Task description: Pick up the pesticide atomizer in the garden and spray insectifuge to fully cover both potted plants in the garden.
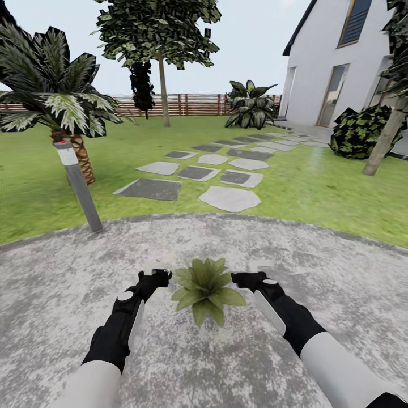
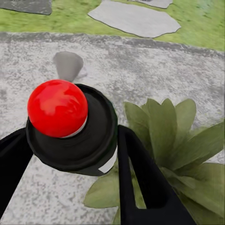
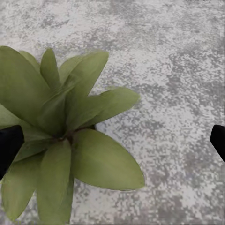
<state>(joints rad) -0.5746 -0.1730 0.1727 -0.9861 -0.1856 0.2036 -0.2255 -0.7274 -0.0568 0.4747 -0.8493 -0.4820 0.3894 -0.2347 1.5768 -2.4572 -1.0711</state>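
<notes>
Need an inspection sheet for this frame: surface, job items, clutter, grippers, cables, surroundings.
Surface: mottled grey paved patio, lawn beyond its edge.
Job's things: pesticide atomizer, red dot on its top, between the left gripper's fingers; one potted plant on the patio between both arms.
Clutter: nothing seen.
Grippers: left gripper shut on the atomizer beside the plant; right gripper open, nothing between its fingers, next to the plant's leaves.
Cables: nothing seen.
Surroundings: bollard lamp, palm, stepping stones, wooden fence, white house.
</notes>
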